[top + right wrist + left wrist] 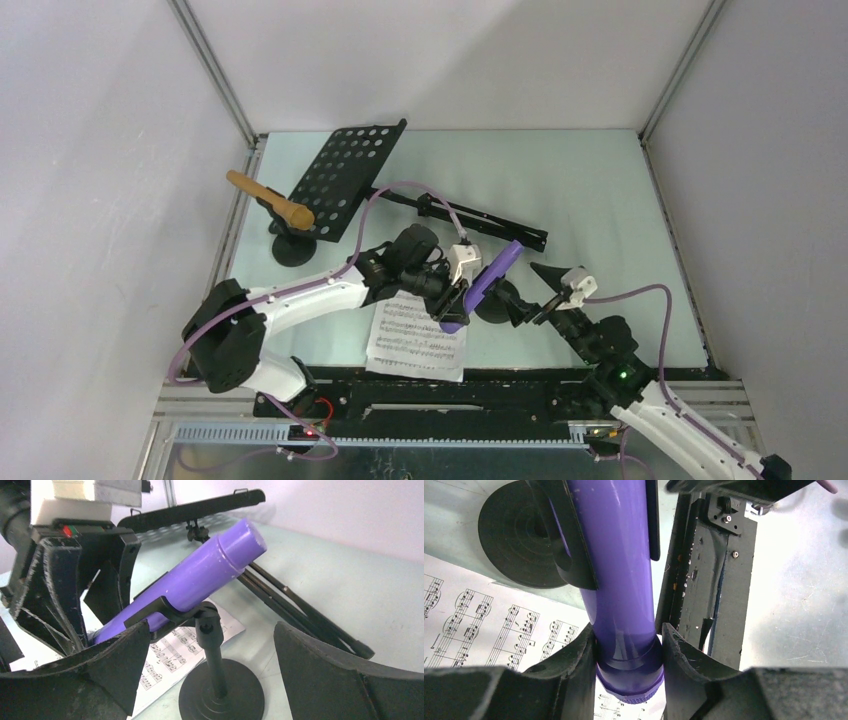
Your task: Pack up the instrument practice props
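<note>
The purple microphone (497, 272) lies tilted in the clip of a black round-based holder (497, 304). My left gripper (452, 303) is shut on the microphone's lower end (626, 630), above the white sheet music (415, 340). My right gripper (537, 291) is open. Its fingers are still short of the holder's stem (216, 655), to the right of the round base (222, 695). The tan microphone (268, 200) sits in the second holder (295, 247) at the back left. The black perforated music rack (345, 180) lies beside it, its folded legs (480, 222) stretching right.
White walls with metal rails enclose the table on three sides. The rack's legs (300, 607) lie just behind the purple microphone's holder. A black rail (440, 405) runs along the near edge by the arm bases.
</note>
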Robot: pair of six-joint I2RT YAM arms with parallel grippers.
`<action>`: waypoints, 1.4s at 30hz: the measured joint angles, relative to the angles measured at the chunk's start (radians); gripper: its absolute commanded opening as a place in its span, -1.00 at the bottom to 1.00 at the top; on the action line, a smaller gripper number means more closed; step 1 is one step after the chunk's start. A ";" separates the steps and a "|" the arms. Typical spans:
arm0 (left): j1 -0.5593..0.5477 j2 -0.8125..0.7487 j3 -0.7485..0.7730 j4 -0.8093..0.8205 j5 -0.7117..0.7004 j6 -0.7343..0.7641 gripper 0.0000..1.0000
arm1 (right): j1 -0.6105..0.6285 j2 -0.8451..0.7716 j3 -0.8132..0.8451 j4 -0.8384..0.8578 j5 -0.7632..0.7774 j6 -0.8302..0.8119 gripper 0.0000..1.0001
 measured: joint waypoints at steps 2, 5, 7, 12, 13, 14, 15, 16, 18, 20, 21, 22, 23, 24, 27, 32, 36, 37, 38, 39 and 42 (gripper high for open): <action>0.003 0.000 0.000 -0.002 0.003 0.001 -1.00 | 0.000 -0.085 0.016 -0.089 0.001 -0.003 0.99; 0.011 0.000 0.000 -0.005 0.009 0.001 -1.00 | 0.001 -0.148 0.040 -0.191 0.002 0.002 0.96; 0.017 0.000 0.002 -0.011 0.012 0.001 -1.00 | 0.001 -0.145 0.056 -0.244 0.002 0.013 0.90; 0.028 -0.006 0.010 -0.034 0.019 0.001 -1.00 | 0.002 -0.028 0.108 -0.340 0.000 0.057 0.90; 0.029 -0.008 0.010 -0.038 0.019 0.001 -1.00 | 0.002 0.000 0.113 -0.344 0.001 0.065 0.90; 0.031 -0.012 0.011 -0.044 0.019 0.000 -1.00 | 0.002 0.042 0.116 -0.341 0.005 0.073 0.92; 0.032 -0.017 0.011 -0.050 0.019 0.000 -1.00 | 0.002 0.076 0.116 -0.331 0.005 0.075 0.94; 0.034 -0.020 0.011 -0.053 0.019 0.000 -1.00 | 0.002 0.117 0.116 -0.312 0.006 0.075 0.95; 0.035 -0.024 0.011 -0.056 0.019 0.001 -1.00 | 0.002 0.200 0.106 -0.232 0.004 0.072 0.95; 0.035 -0.024 0.011 -0.057 0.020 0.000 -1.00 | 0.000 0.279 0.085 -0.124 -0.001 0.069 0.92; 0.035 -0.024 0.011 -0.057 0.021 0.000 -1.00 | -0.008 0.328 0.071 -0.055 -0.006 0.068 0.90; 0.036 -0.024 0.011 -0.058 0.022 0.000 -1.00 | -0.015 0.380 0.062 0.005 -0.014 0.066 0.89; 0.036 -0.024 0.013 -0.060 0.023 0.000 -1.00 | -0.023 0.431 0.056 0.065 -0.027 0.062 0.88; 0.036 -0.024 0.015 -0.061 0.024 0.000 -1.00 | -0.029 0.487 0.052 0.122 -0.036 0.058 0.85; 0.037 -0.024 0.023 -0.065 0.029 -0.001 -1.00 | -0.039 0.648 0.049 0.294 -0.061 0.041 0.72; 0.037 -0.024 0.024 -0.065 0.038 -0.001 -1.00 | -0.056 0.830 0.044 0.551 -0.097 0.018 0.66; 0.039 -0.023 0.024 -0.065 0.045 -0.008 -1.00 | -0.063 0.949 0.035 0.732 -0.117 0.008 0.13; 0.040 -0.023 0.024 -0.065 0.045 -0.008 -1.00 | -0.064 0.967 0.033 0.780 -0.122 0.011 0.01; 0.040 -0.023 0.024 -0.065 0.046 -0.008 -1.00 | -0.064 0.992 0.034 0.804 -0.124 0.005 -0.08; 0.040 -0.023 0.024 -0.064 0.047 -0.008 -1.00 | -0.064 1.006 0.033 0.829 -0.124 0.006 -0.13; 0.040 -0.023 0.024 -0.060 0.047 -0.013 -1.00 | -0.064 1.032 0.033 0.885 -0.126 0.008 -0.31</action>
